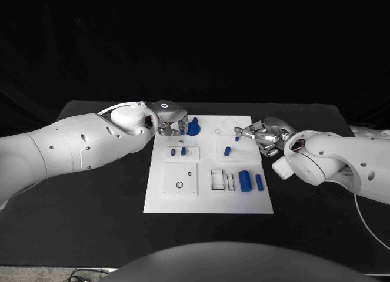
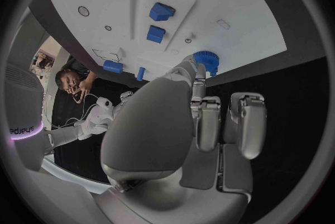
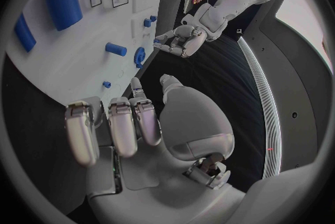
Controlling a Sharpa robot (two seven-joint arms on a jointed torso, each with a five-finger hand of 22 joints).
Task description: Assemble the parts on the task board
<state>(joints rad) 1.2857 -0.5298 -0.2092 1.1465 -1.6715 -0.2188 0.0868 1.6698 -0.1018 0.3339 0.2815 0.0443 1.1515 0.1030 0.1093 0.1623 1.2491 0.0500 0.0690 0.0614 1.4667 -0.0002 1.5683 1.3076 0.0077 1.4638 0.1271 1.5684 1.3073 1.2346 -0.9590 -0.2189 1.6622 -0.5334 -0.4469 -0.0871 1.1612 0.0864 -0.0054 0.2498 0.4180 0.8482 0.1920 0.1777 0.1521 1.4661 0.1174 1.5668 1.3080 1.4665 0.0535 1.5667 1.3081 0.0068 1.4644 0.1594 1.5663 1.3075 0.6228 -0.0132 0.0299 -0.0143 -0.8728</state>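
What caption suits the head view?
Two hands, left and right, hover over the task board and its blue parts.

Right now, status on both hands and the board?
Left hand by blue round part, grip unclear. Right hand over white task board, small blue part on the board, clear of the fingertips. Nothing in the way.

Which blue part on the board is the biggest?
The blue cylinder lying near the task board's front right, beside the slimmer blue bar. It is thicker than every other blue piece.
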